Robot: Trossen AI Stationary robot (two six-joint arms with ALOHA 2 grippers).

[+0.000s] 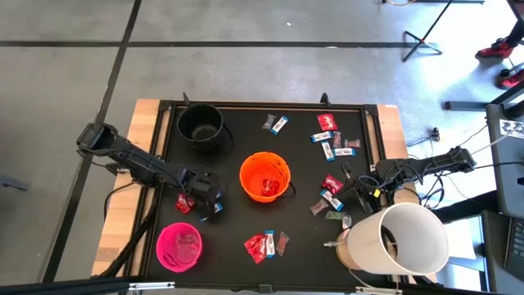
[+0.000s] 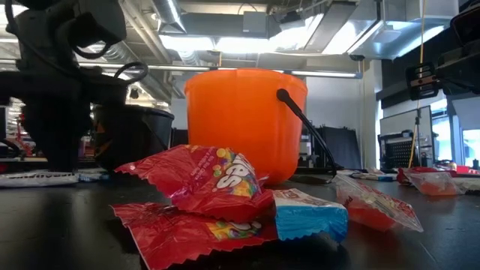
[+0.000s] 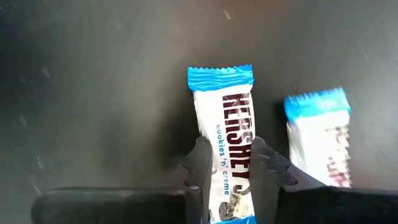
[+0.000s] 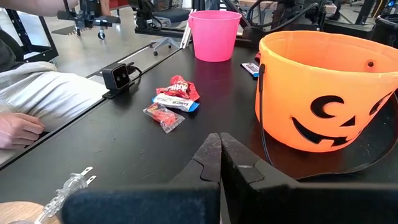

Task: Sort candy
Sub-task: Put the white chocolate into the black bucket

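A blue-and-white candy bar [image 3: 225, 118] lies flat on the black table between the pink bucket [image 1: 179, 247] and the orange bucket [image 1: 264, 177]. My left gripper [image 3: 230, 158] points down over it, shut on it. A second blue-and-white bar [image 3: 318, 140] lies beside it, and a red packet [image 1: 184, 203] lies by the gripper [image 1: 210, 199]. More candy [image 1: 264, 244] lies scattered near the front edge and on the right [image 1: 332, 141]. My right gripper [image 4: 219, 149] waits shut at the table's right side, touching nothing. My left gripper pinches the bar's two long sides [image 3: 211, 146] between its two fingers, at about the middle of its length. The fingers come from above, pointing down, and lie across the bar. The bar lies flat on the table.
A black bucket [image 1: 201, 125] stands at the far left. A large white cylinder [image 1: 399, 238] stands upright at the near right corner. A person's hand [image 4: 18, 129] rests at the table's edge in the right wrist view. Bare table lies between the buckets.
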